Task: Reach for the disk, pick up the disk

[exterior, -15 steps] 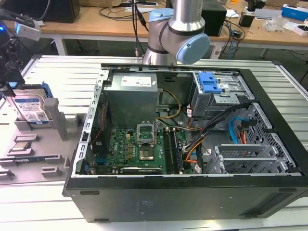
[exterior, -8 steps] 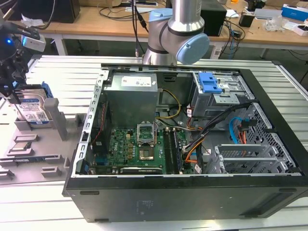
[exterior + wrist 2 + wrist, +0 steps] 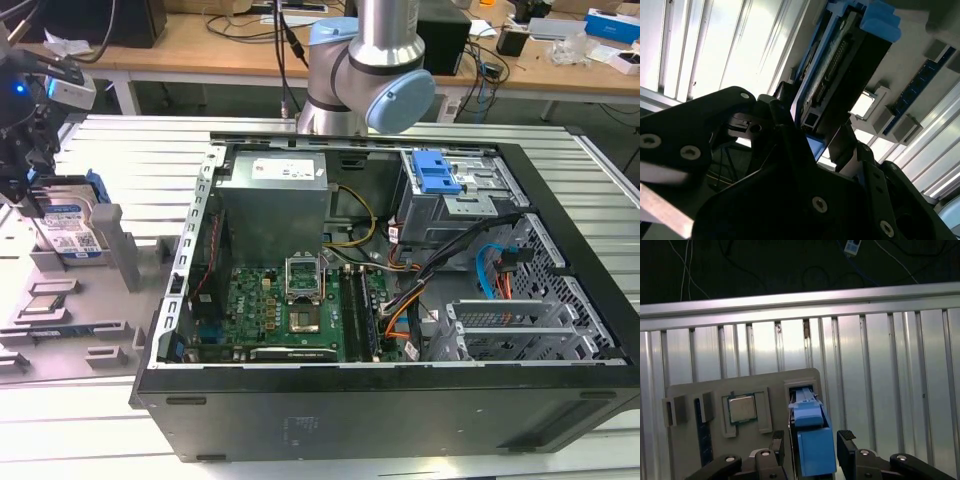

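**A:** How is the arm posed?

**B:** It reaches out to the exterior view's left, away from the open computer case. The hand points straight down over the disk.

**A:** Is the hand gripping anything?

**B:** No, it is spread. In the first wrist view its black fingers stand one on each side of the disk's edge, with a thin gap on either side.

**A:** And where does the disk sit?

**B:** It stands on edge in a slot of a grey fixture plate on the bench.

**A:** Can you read any writing?

**B:** The disk has a white-and-blue label with barcode stripes on its broad face. The print is too small to read.

**A:** What about materials?

**B:** The disk is flat silver-grey metal in a blue plastic frame. The plate is matt grey with moulded pockets, and one pocket holds a square silver processor chip. The bench is made of ribbed, shiny aluminium slats. The case is black outside, with bare perforated steel and a green board inside.
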Available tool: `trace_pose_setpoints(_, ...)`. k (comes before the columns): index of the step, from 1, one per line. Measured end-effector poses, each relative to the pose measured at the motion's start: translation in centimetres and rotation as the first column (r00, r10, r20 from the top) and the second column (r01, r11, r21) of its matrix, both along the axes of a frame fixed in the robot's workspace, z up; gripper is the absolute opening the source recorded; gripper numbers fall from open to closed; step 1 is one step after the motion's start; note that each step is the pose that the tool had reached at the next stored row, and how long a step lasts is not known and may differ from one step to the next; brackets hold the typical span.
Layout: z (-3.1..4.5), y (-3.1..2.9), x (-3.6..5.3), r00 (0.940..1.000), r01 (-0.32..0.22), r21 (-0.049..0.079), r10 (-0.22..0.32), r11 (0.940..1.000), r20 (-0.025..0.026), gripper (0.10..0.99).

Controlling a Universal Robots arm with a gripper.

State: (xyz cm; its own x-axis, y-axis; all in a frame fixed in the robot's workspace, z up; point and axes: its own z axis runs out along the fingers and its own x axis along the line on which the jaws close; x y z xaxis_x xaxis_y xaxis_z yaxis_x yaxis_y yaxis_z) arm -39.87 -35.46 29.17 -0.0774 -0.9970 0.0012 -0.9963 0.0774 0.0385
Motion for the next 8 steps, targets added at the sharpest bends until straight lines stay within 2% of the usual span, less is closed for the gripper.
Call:
trace_pose_setpoints(2, -0.02, 0.00, 0.00, 1.0000, 0.000, 0.000, 0.000, 1.0000, 0.0000, 0.529)
trace_pose_setpoints(4, -0.04, 0.00, 0.00, 1.0000, 0.000, 0.000, 0.000, 1.0000, 0.0001, 0.400)
trace_pose_setpoints(5, -0.04, 0.00, 0.00, 1.0000, 0.000, 0.000, 0.000, 1.0000, 0.0000, 0.373)
trace_pose_setpoints(8, -0.07, 0.00, 0.00, 1.0000, 0.000, 0.000, 0.000, 1.0000, 0.0000, 0.373)
